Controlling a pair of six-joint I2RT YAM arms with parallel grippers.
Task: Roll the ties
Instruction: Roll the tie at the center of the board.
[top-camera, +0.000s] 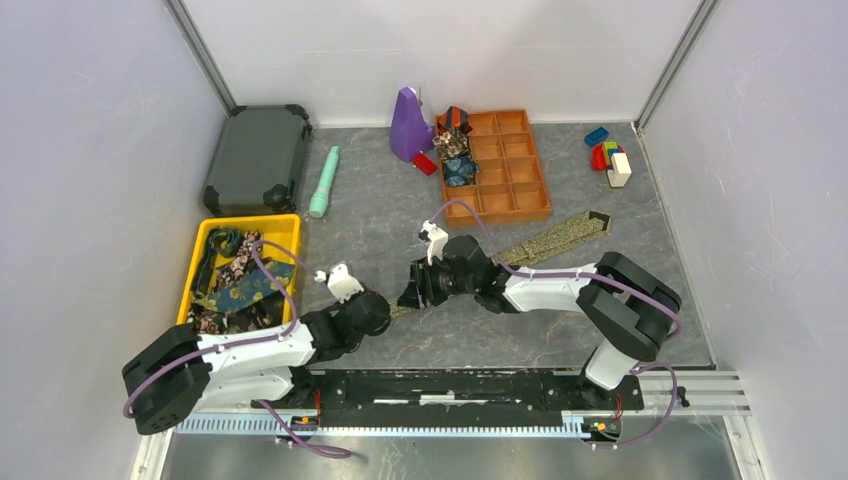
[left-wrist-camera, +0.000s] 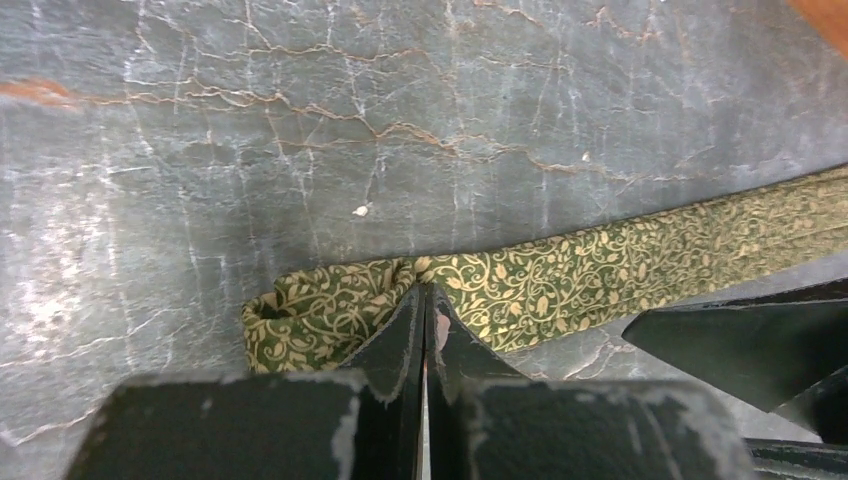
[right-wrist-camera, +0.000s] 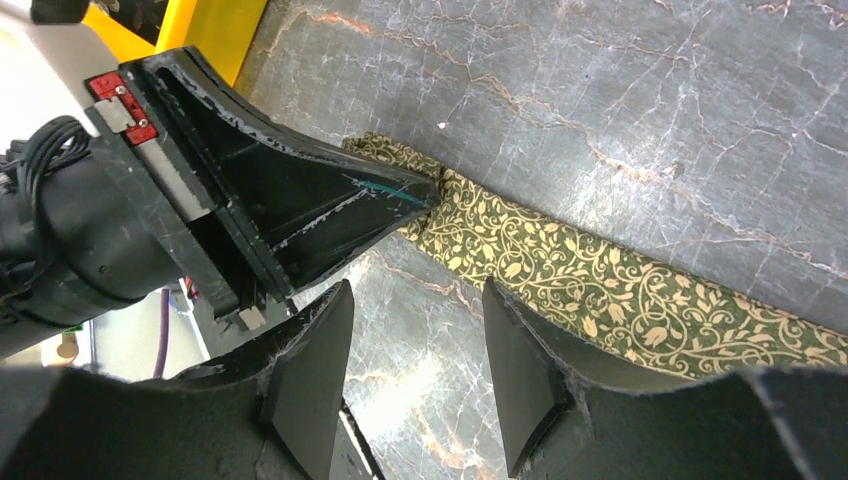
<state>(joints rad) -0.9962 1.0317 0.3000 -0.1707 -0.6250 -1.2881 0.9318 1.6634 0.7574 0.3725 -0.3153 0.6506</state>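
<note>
Olive-gold tie (left-wrist-camera: 620, 265) lies on the table (left-wrist-camera: 300, 120), left claw (left-wrist-camera: 425, 300) pinching its folded end, right claw (right-wrist-camera: 417, 292) spread just beside it.

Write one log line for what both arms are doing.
left gripper: shut on olive tie, folded end | right gripper: open, empty, beside tie | roll: barely begun

Setting was a robotics lab test cell: plain white panels (top-camera: 90, 150) on aluminium posts (top-camera: 203, 55) enclosed a grey marbled tabletop (top-camera: 380, 210), with a metal mounting rail (top-camera: 690, 390) along the bottom of the frame
</note>
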